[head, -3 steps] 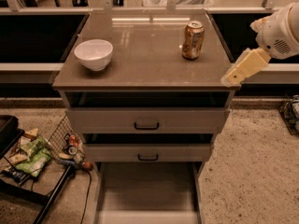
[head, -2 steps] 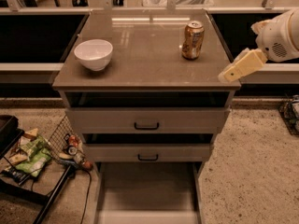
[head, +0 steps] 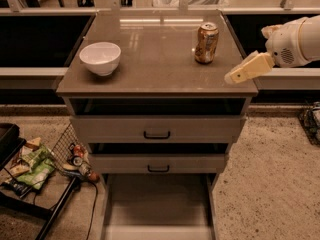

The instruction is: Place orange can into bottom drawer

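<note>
The orange can [head: 206, 43] stands upright on the brown cabinet top [head: 150, 69], at its back right. My gripper [head: 236, 76] hangs at the cabinet top's right edge, to the right of the can and a little nearer the front, and does not touch it. The bottom drawer [head: 159, 204] is pulled out at floor level, and its flat floor is bare.
A white bowl [head: 100, 58] sits on the left of the cabinet top. Two upper drawers with black handles [head: 157, 134] [head: 158, 169] stand slightly ajar. A wire basket of snack packets [head: 35, 164] sits on the floor at the left. Speckled floor lies to the right.
My gripper has moved a little to the left, closer to the can. The can, bowl and drawers have not moved.
</note>
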### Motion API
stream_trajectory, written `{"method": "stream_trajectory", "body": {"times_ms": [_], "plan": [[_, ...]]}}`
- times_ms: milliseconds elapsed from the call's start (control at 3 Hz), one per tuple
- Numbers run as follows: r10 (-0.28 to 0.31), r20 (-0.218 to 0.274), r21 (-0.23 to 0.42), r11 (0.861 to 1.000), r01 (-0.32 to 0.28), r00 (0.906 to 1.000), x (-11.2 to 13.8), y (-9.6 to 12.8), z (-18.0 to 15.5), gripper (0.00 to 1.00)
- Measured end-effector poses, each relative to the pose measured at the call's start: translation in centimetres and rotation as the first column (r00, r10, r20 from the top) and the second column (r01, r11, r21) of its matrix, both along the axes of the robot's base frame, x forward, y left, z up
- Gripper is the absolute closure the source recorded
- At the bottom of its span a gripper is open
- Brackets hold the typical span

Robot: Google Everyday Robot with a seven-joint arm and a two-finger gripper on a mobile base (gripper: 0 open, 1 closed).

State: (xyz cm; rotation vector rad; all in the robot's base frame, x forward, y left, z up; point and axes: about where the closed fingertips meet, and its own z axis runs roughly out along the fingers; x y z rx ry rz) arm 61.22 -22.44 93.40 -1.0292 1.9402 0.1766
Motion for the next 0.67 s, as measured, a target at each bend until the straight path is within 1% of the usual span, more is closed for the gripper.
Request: {"method": "stream_trajectory", "body": {"times_ms": [333, 667], "plan": [[-0.015, 0.021, 0.042, 0.999, 0.014, 0.9997, 1.3, 0.4, -0.6, 0.0], [-0.052, 0.075, 0.179, 0.983, 0.038, 0.9958, 6.5, 1.9, -2.4, 0.0]]}}
